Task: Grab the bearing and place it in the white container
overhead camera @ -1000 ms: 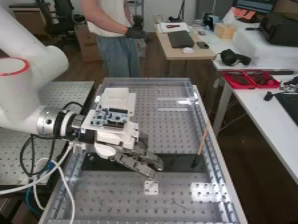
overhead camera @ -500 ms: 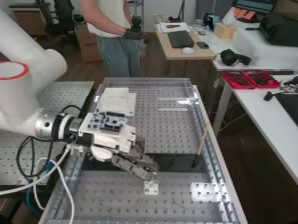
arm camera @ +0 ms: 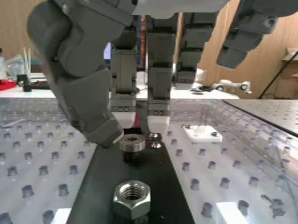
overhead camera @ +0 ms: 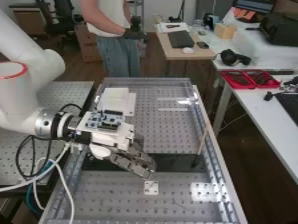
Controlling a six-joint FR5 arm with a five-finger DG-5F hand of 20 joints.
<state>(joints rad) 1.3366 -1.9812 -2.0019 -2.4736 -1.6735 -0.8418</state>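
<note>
Bearing (arm camera: 132, 146): flat-lying metal ring on a short dark post, just beneath the thumb tip and in front of the fingertips of the hand (arm camera: 159, 75). The hand is unclenched, its fingers nearly straight and the thumb angled toward the ring; contact with the ring cannot be told. Hex nut (arm camera: 126, 205): on the same black strip (arm camera: 103, 187), nearer the wrist camera than the fingertips. White mounting plate (overhead camera: 151, 188): on the perforated bench (overhead camera: 120, 200), just beyond the fingertips. White container (overhead camera: 114, 96): beside the hand, toward the bench's far end, apart from the fingers. Stage: the approach appears nearly complete; the grasp, lift, transfer and release into the container remain. Closing on the ring likely calls for care around its post.
</note>
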